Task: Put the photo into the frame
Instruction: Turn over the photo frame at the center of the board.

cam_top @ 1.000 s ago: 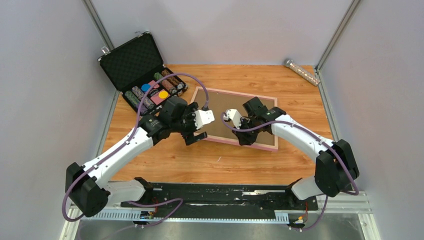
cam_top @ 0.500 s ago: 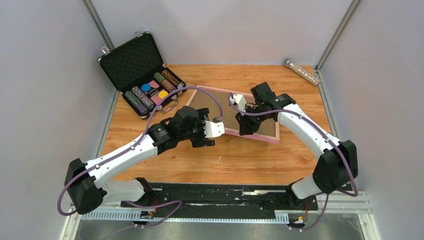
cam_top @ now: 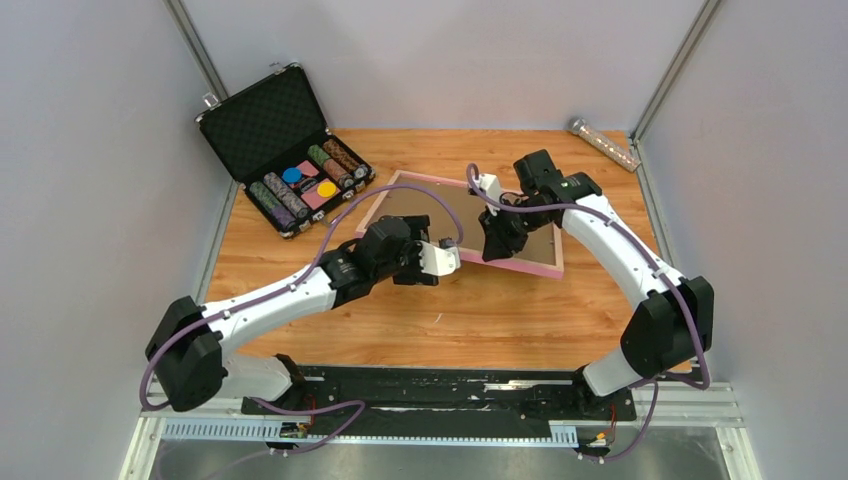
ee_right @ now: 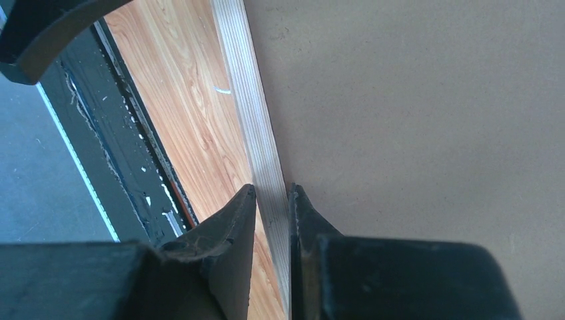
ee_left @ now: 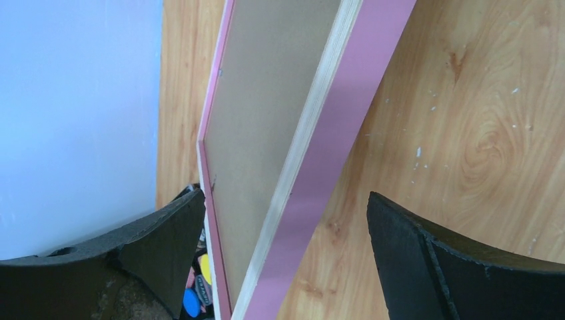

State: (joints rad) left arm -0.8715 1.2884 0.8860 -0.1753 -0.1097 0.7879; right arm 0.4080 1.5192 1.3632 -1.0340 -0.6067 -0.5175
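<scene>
Right end effector [ee_right: 271,193] is closed down tight on the near rail of the frame [cam_top: 530,266], one finger on the outer wood edge and one on the inner side against the backing board [cam_top: 440,205]. That looks like a pinch to tip the frame up off the desk [cam_top: 500,320], since that rail appears raised in the left wrist view. Frame is back-side up, brown board facing the camera, pink front showing along the rail. Left end effector [ee_left: 283,220] is fully spread and holding nothing. The rail runs through the gap between its fingers, with no clear contact on the right finger and no way to tell on the left one. Probably staged for a second grip so the frame doesn't swing on a single pinch. The photo is not visible in any view. Whether it sits under the board can't be told, so it needs checking. Count: one frame, one board, zero photos in view, two end effectors. Far to the left of the left end effector is one open black case [cam_top: 265,125] with several chip rolls [cam_top: 285,195], too small to count. One metal tube [cam_top: 603,143] lies beyond the right end effector.
</scene>
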